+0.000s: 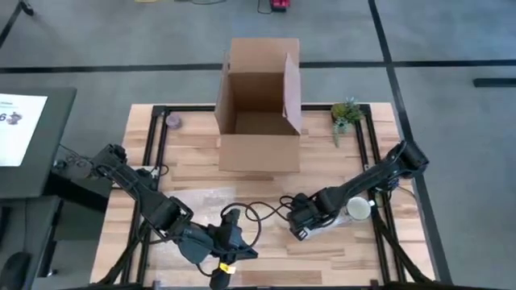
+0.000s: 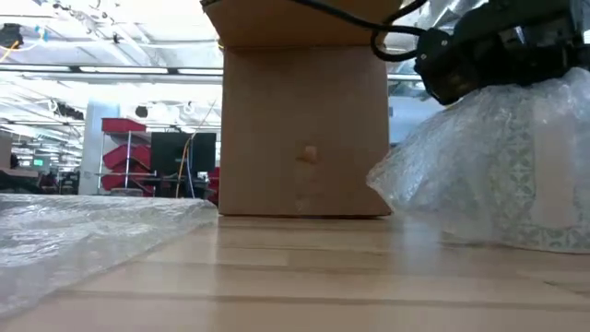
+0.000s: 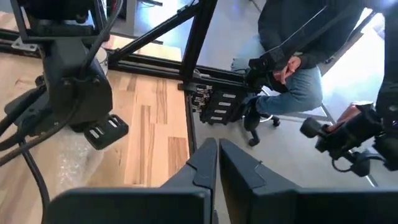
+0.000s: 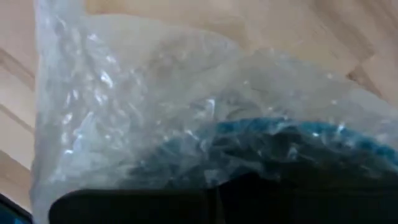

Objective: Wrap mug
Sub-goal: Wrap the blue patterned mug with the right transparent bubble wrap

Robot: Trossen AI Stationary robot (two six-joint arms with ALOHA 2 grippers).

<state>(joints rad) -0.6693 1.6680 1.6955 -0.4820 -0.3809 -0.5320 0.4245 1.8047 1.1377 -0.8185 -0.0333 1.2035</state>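
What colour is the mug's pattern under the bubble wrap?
Blue-green band on a white mug, best in the right wrist view.

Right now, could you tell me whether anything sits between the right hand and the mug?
Yes: bubble wrap lies between them. The right hand presses on the wrap, which covers the mug just right of the table's front middle. No other obstacle shows.

An open box (image 1: 259, 113) stands at the back middle of the surface (image 1: 193, 165), a plant (image 1: 346, 113) just right of it, the mug (image 1: 358, 209) at front right.
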